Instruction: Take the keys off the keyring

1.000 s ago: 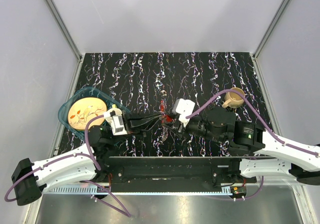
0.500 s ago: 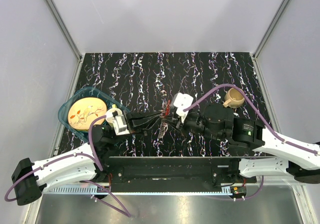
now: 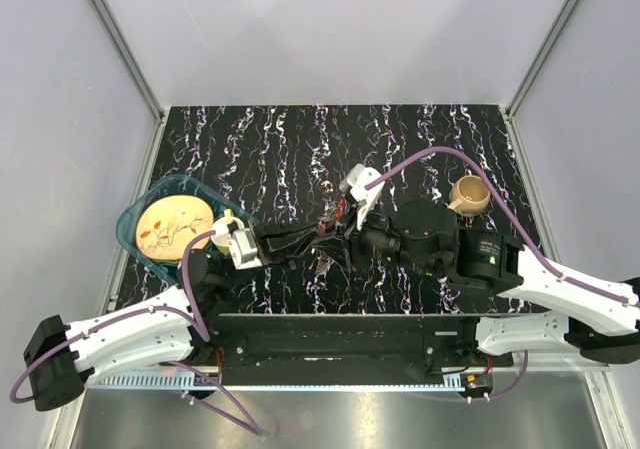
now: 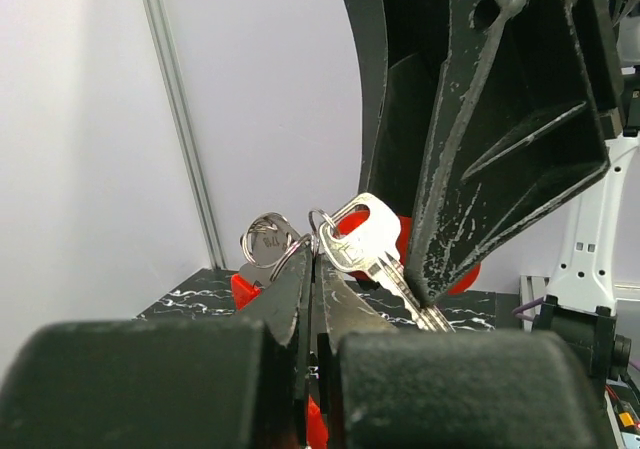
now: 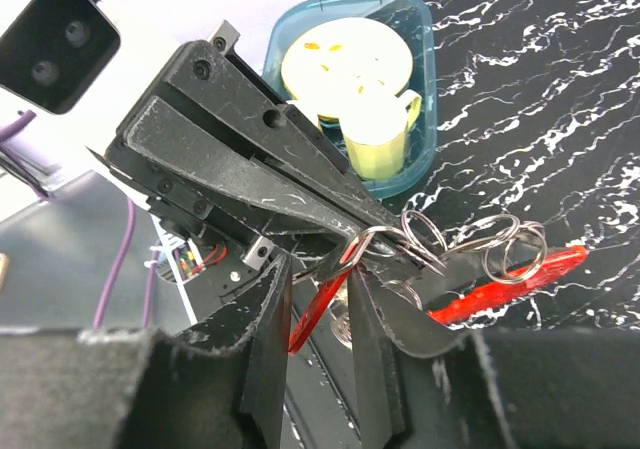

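Observation:
My left gripper (image 3: 322,231) is shut on the keyring (image 4: 318,231), pinching the thin wire ring between its tips (image 4: 315,259). A silver key (image 4: 372,247) and a round-headed key (image 4: 268,239) hang from the ring, with red plastic (image 4: 398,237) behind them. My right gripper (image 3: 347,231) faces the left one, tip to tip. In the right wrist view its jaws (image 5: 318,269) stand narrowly apart around a red piece (image 5: 322,304) hanging from the ring. Several linked rings (image 5: 510,247) and the red oval tag (image 5: 520,281) lie beyond. A right fingertip (image 4: 440,279) touches the silver key's blade.
A teal container (image 3: 130,231) with a plate and a pale yellow cup (image 5: 375,129) sits at the left of the black marbled table. A tan mug (image 3: 467,195) stands at the right. Grey walls enclose the table.
My right gripper has moved left and a little farther from the table's near edge, closing in on the bunch at my left gripper's tips. The left gripper has hardly moved.

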